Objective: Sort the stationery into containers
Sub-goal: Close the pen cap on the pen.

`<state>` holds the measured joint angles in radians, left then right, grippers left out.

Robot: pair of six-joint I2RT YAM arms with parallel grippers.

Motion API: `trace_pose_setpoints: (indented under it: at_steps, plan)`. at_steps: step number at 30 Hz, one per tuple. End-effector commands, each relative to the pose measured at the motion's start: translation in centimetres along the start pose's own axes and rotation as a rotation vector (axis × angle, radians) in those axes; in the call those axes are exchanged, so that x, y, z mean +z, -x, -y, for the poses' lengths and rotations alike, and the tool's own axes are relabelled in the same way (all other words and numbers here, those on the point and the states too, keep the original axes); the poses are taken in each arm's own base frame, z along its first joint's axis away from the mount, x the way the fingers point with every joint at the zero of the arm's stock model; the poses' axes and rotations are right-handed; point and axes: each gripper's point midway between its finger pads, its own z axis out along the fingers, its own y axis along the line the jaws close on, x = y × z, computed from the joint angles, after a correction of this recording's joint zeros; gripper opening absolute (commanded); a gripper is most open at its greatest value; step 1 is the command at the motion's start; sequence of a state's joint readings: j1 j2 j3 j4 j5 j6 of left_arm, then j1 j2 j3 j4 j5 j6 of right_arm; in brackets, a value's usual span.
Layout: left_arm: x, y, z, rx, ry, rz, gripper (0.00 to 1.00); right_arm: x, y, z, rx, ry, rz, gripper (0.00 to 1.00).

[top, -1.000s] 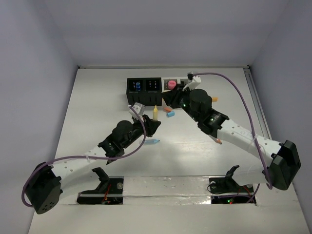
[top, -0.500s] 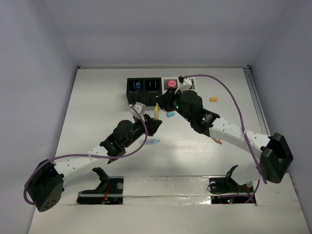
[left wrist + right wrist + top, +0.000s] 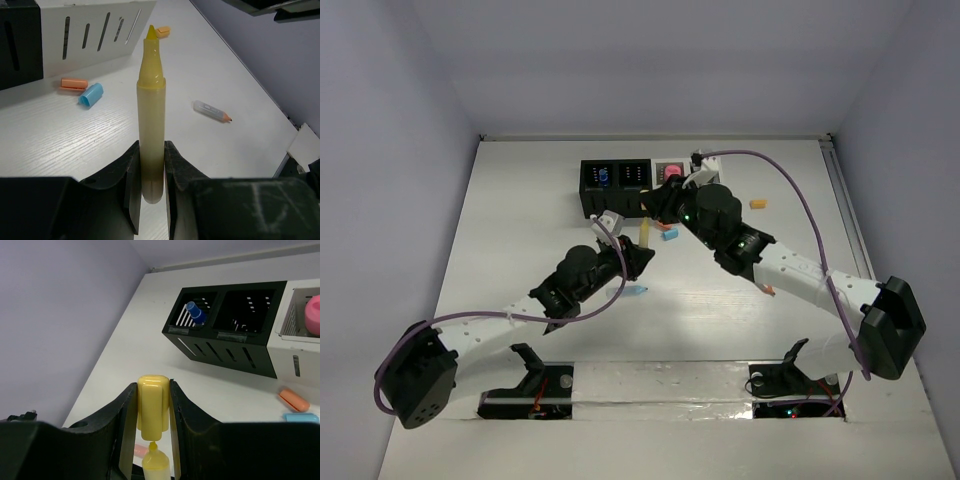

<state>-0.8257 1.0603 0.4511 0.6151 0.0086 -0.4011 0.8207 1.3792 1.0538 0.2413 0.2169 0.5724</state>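
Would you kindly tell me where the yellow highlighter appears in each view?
Top external: highlighter mid-table, just before the holders.
Left wrist: highlighter centre, upright, clamped in the left gripper.
Right wrist: highlighter bottom centre, under the yellow cap the right gripper holds.
Shared landmark: the loose blue cap.

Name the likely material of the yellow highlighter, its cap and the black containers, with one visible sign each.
Yellow highlighter: likely plastic, slightly translucent barrel with a soft sheen.
Cap: likely opaque plastic, smooth, rounded moulded edges.
Black containers: probably rigid plastic, though coated metal is possible; matte walls with clean cut slots.
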Motion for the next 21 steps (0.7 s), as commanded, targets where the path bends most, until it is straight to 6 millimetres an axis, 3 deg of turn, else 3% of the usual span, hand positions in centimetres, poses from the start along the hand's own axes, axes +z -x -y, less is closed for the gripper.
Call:
trace_pose_setpoints:
  at_steps: [1,8,21]
  plan:
    - [0.2,2.8,2.0,0.000,-0.068,0.083,0.00,-0.4,2.8,-2.7,0.010,0.072,0.083,0.00]
    - [0.1,3.5,2.2,0.003,-0.065,0.102,0.00,-0.1,1.4,-3.1,0.003,0.082,0.053,0.00]
    - [-0.4,4.2,2.4,-0.008,-0.068,0.117,0.00,-0.3,1.4,-2.6,-0.053,0.029,0.103,0.00]
